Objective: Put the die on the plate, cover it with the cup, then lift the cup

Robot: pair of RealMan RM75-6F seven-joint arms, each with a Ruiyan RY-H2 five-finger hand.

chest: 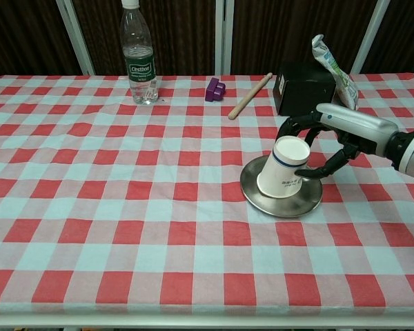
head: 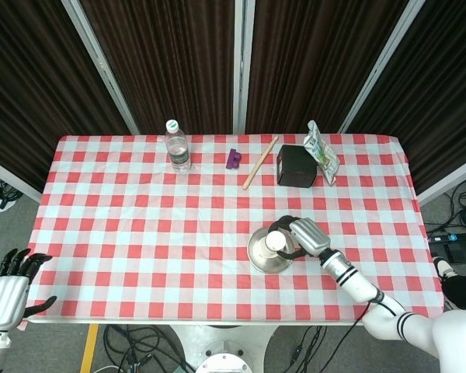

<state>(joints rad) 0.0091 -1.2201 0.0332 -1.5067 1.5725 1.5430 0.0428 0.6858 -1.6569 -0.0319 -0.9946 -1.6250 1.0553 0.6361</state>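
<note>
A white paper cup (head: 274, 242) (chest: 284, 167) stands upside down on the round metal plate (head: 258, 259) (chest: 283, 207), tilted so its base leans to the right. My right hand (head: 304, 235) (chest: 331, 131) grips it, with fingers curled behind its top and the thumb against its lower side. No die shows in either view; the space under the cup is hidden. My left hand (head: 8, 291) hangs off the table's front left corner, fingers spread and holding nothing.
Along the far edge stand a water bottle (head: 176, 148) (chest: 138, 55), a purple block (head: 233, 159) (chest: 214, 89), a wooden stick (head: 260, 162) (chest: 250, 96), a black box (head: 296, 165) (chest: 303, 89) and a snack bag (head: 321, 151) (chest: 334, 69).
</note>
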